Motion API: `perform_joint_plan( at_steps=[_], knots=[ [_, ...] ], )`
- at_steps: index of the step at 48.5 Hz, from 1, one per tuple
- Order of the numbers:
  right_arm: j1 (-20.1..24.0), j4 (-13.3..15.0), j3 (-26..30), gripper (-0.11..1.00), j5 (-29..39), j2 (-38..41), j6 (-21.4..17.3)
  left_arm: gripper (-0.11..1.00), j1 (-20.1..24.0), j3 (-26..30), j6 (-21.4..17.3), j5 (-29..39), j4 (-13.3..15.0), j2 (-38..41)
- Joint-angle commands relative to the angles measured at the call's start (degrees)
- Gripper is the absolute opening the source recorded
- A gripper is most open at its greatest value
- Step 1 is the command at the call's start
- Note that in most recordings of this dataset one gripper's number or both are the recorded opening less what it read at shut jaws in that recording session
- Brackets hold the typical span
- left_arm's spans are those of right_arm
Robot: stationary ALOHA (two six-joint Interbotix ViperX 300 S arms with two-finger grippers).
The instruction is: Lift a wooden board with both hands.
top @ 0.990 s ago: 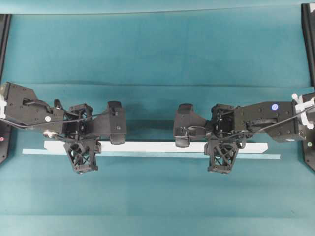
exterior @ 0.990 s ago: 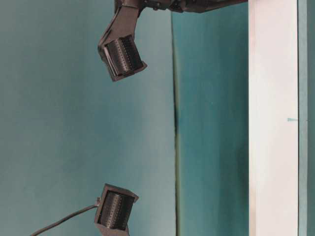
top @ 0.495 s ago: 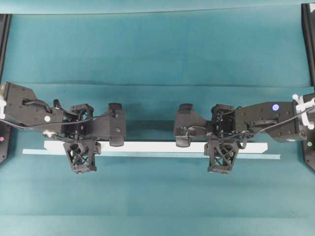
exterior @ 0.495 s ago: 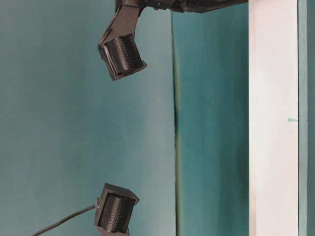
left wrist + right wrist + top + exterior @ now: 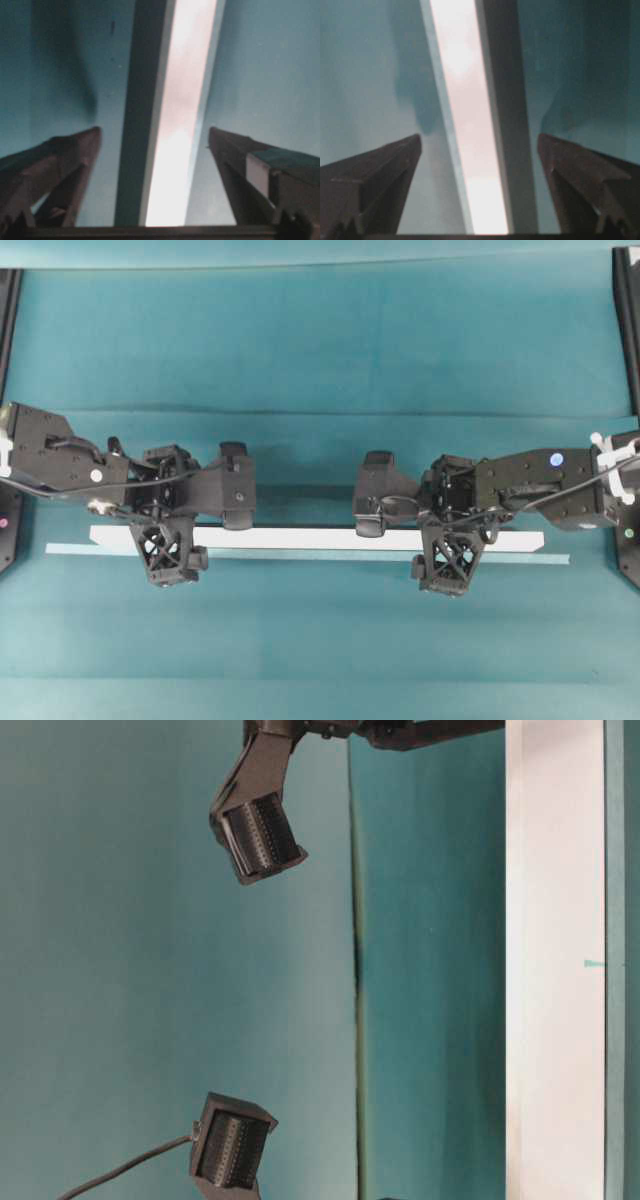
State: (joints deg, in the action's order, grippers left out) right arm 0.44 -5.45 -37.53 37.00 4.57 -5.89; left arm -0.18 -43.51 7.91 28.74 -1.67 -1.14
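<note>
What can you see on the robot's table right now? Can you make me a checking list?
Surface: teal cloth with fold lines.
Job's things: wooden board, white, lying flat beside a pale tape line.
Clutter: nothing seen.
Grippers: left gripper open, fingers either side of the board, apart from it; right gripper open, likewise.
Cables: black cable on the left arm, another on the right arm.
Surroundings: dark frame posts at the side edges.
</note>
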Motion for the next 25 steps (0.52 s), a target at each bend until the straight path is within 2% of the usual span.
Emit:
perform_joint_plan(
  at_steps=[1, 14, 25],
  knots=[
    [0.2, -0.1, 0.2, 0.94, -0.2, 0.3, -0.6, 0.99, -0.1, 0.1, -0.2, -0.3, -0.1, -0.7],
    [0.0, 0.3, 0.7, 0.94, -1.1, -1.5, -0.4, 0.99, -0.1, 0.5, -0.8, -0.3, -0.1, -2.4],
    [-0.1, 0.3, 1.1, 0.94, -0.9, -9.2, -0.4, 0.99, -0.2, -0.1, -3.6, 0.6, 0.0, -10.6]
  ],
)
